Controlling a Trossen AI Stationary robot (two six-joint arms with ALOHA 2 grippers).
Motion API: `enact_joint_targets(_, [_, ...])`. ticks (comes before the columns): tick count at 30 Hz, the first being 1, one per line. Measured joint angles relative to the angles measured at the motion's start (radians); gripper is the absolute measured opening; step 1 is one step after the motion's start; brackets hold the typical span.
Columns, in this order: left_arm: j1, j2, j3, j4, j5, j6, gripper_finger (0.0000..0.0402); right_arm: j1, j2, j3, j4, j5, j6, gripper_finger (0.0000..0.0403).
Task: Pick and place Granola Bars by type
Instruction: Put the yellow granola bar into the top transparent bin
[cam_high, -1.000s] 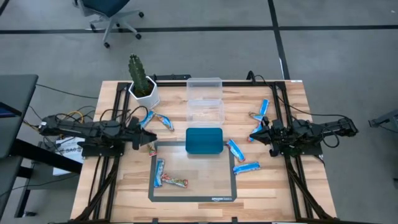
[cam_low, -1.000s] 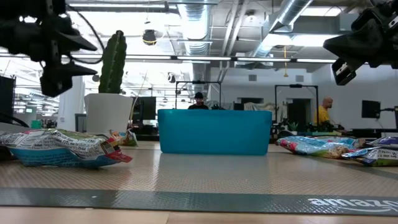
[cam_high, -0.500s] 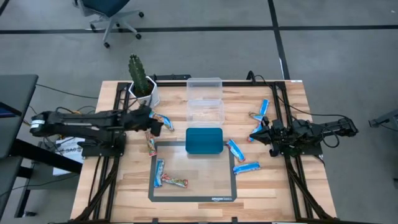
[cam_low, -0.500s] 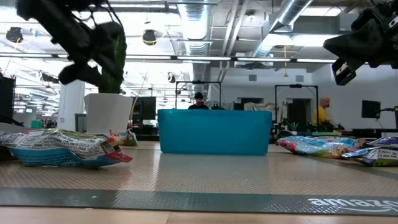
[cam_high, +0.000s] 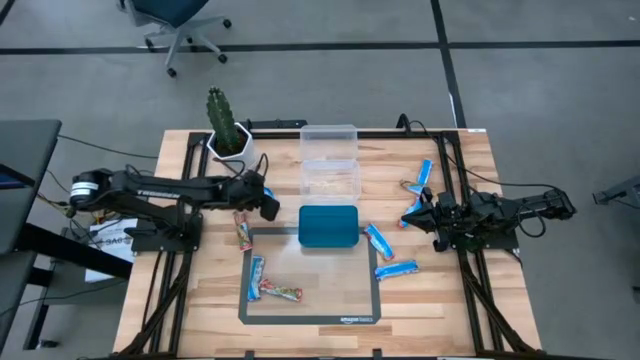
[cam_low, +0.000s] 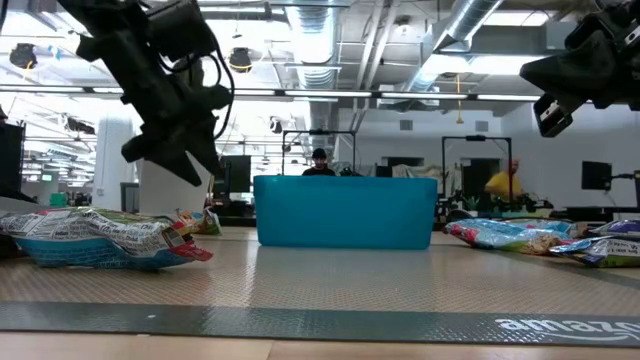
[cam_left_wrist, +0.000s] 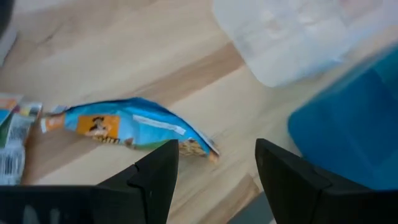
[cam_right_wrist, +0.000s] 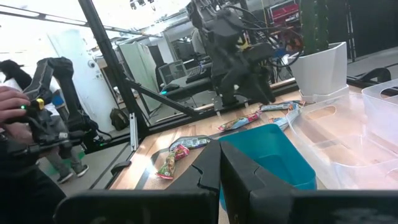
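Left gripper (cam_left_wrist: 211, 180) fingers apart above blue bar (cam_left_wrist: 127, 127).

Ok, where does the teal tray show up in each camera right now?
High view: teal tray at table centre, just below the clear plastic box.
Low view: wide teal wall mid-picture, on the mat.
Left wrist view: teal corner at the picture's edge, beside the box.
Right wrist view: teal tray just past the hand.
Shared landmark: the clear plastic box.
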Motion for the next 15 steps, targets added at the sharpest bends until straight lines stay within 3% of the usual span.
enact_joint_targets(10, [0.058, 0.074, 0.001, -0.013, 0.014, -0.377, 0.0206, 0.000, 0.000, 0.000, 0.002, 0.000, 0.000, 0.0000])
enact_joint_targets(15, [0.058, 0.078, 0.001, -0.024, 0.042, -0.431, 0.0206, 0.000, 0.000, 0.000, 0.002, 0.000, 0.000, 0.0000])
